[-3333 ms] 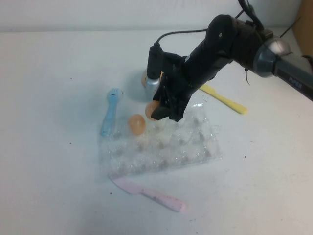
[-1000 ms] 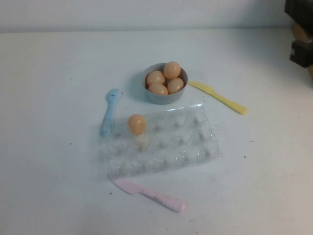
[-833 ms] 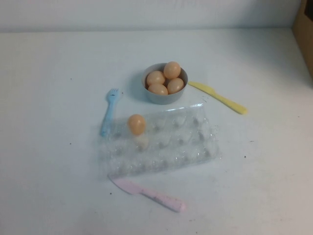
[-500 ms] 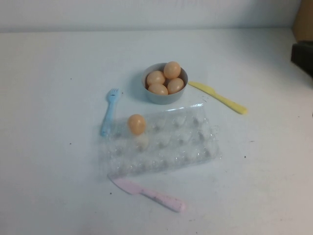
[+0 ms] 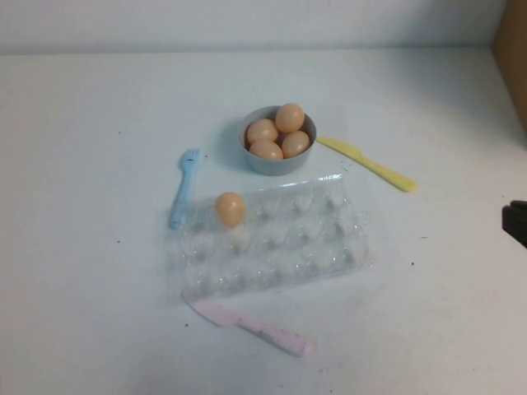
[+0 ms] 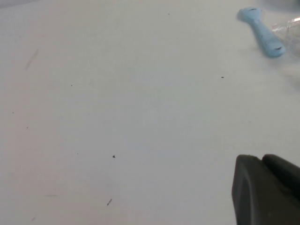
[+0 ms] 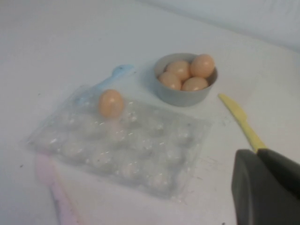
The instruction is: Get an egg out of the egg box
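Sitting in the second cup from the left in the far row of the egg box (image 5: 276, 239), the egg (image 5: 230, 208) rests upright with its peach-tan shell well above the clear plastic rim; the other cups hold nothing. Just beyond the tray's far edge stands a grey bowl (image 5: 257, 159) with four more eggs (image 5: 278, 134) piled inside. A blue fork (image 5: 184, 188) lies just left of the tray, a yellow knife (image 5: 368, 164) to the right of the bowl, and a pink knife (image 5: 251, 327) along the tray's near edge. At the right edge of the high view only a dark sliver of the right gripper (image 5: 515, 222) shows, well apart from the tray; its jaws are closed. The left gripper (image 6: 266, 191) appears only in its own wrist view, a dark mass over bare table, its jaws equally closed.
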